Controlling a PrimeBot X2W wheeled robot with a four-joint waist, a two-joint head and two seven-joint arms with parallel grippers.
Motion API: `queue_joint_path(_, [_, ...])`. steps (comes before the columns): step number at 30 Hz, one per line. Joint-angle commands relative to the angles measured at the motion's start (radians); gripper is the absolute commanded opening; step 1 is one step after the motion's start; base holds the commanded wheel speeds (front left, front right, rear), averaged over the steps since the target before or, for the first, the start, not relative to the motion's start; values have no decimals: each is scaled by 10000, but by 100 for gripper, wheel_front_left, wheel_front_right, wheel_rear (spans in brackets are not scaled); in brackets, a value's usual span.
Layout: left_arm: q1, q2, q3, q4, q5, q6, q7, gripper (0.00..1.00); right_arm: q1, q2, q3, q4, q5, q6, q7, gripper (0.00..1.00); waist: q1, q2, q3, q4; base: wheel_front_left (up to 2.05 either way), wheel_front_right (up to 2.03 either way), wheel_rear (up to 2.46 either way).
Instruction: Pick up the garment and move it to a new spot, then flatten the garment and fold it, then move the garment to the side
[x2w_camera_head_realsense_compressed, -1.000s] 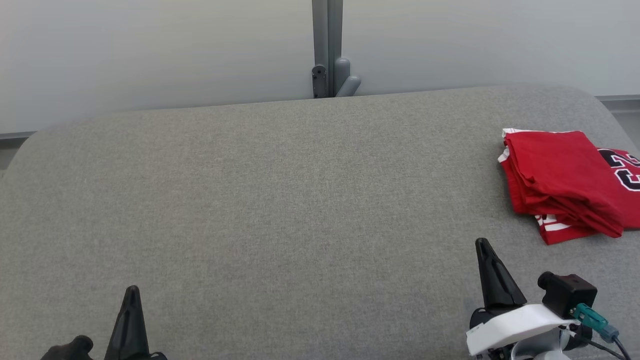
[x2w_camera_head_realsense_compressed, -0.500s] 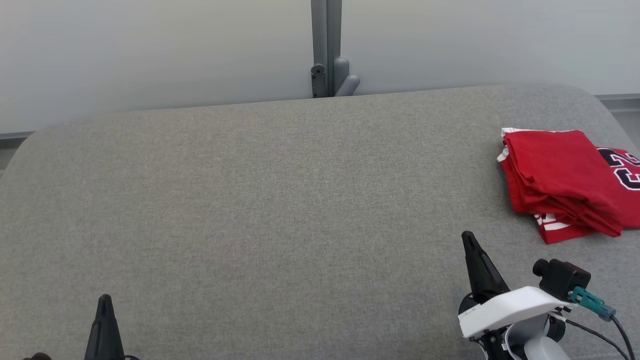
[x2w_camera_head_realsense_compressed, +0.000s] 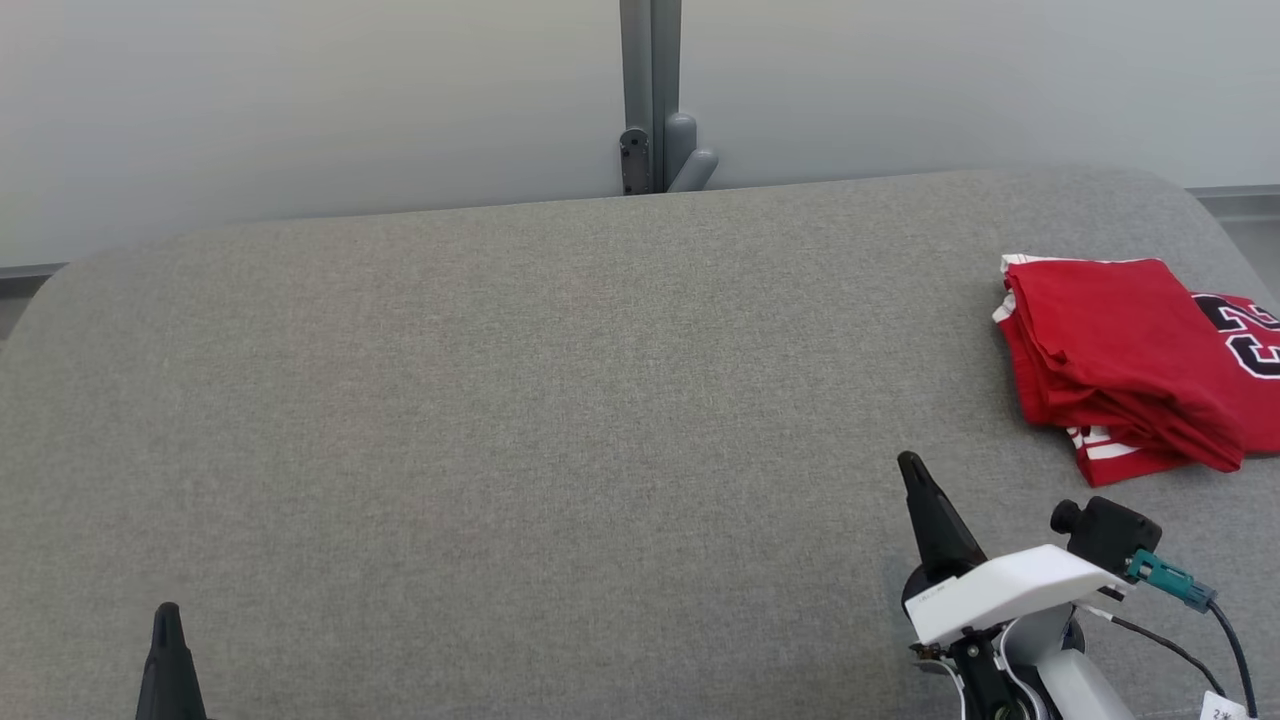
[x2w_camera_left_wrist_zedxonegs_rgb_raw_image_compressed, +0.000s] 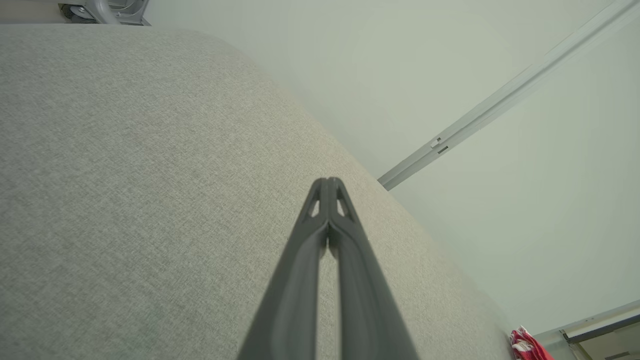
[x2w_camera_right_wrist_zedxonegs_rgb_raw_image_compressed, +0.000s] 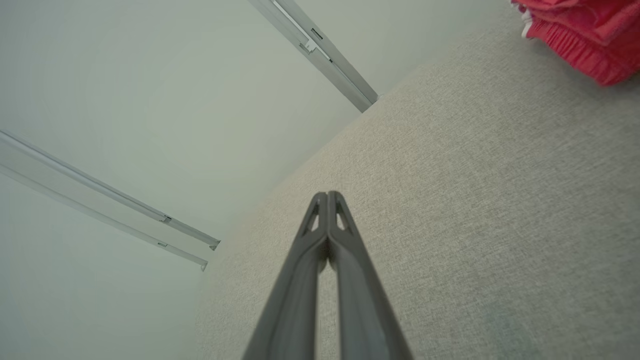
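The folded red garment (x2w_camera_head_realsense_compressed: 1120, 360) lay at the right edge of the grey worktop (x2w_camera_head_realsense_compressed: 560, 400); the left claw (x2w_camera_head_realsense_compressed: 167, 612) and right claw (x2w_camera_head_realsense_compressed: 910, 462) were both pinched closed, empty, apart from it

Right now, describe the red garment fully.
The red garment is a jersey-like cloth, red with white striped trim and black, white-edged numerals partly showing. It lies folded in a layered stack, edges uneven, at the right end of the grey fabric surface, running out of the head view. Nothing else touches it; the shut right claw is apart.
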Motion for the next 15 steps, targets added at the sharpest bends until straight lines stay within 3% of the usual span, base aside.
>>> queue_joint_path(1, [47, 49, 118, -213, -371, -12, 58, 0, -319, -35, 60, -13, 384, 0, 78, 0, 0, 0, 1, -2, 0, 0, 0])
queue_joint_path(15, [245, 55, 558, -521, -2215, -15, 448, 0, -797, -42, 369, 415, 2246, 1, 435, 0, 0, 0, 15, -26, 0, 0, 0])
